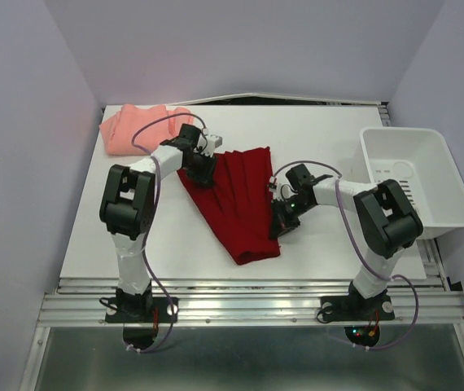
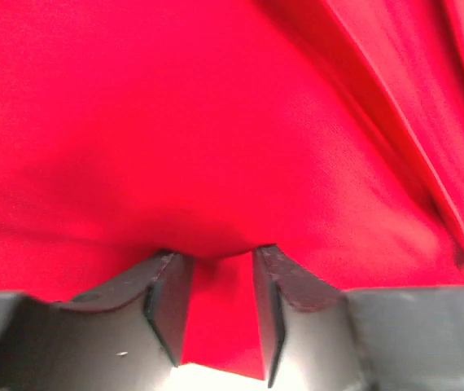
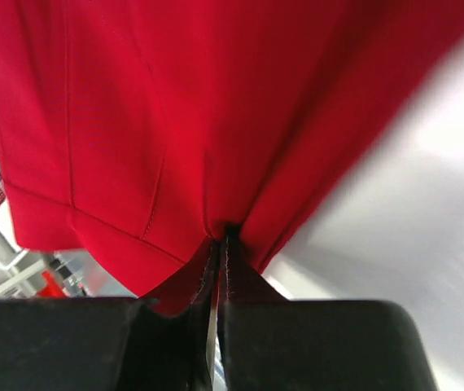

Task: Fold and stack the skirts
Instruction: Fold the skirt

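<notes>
Between left claw (image 2: 216,262) and right claw (image 3: 219,244), red skirt (image 1: 244,204), edge in each.

Deep red skirt (image 1: 240,213), salmon-pink skirt (image 1: 130,130), white bin (image 1: 418,163), white table (image 1: 179,240).

1. Nothing readable in any view: no text, brands, numbers or signs lol.
2. Even the red skirt (image 1: 244,220) is just plain cloth, with no tag or print you can make out.

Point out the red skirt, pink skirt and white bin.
red skirt (image 1: 236,204), top external view, middle of the cloth
pink skirt (image 1: 122,128), top external view, middle of the cloth
white bin (image 1: 426,169), top external view, bare inner floor
</notes>
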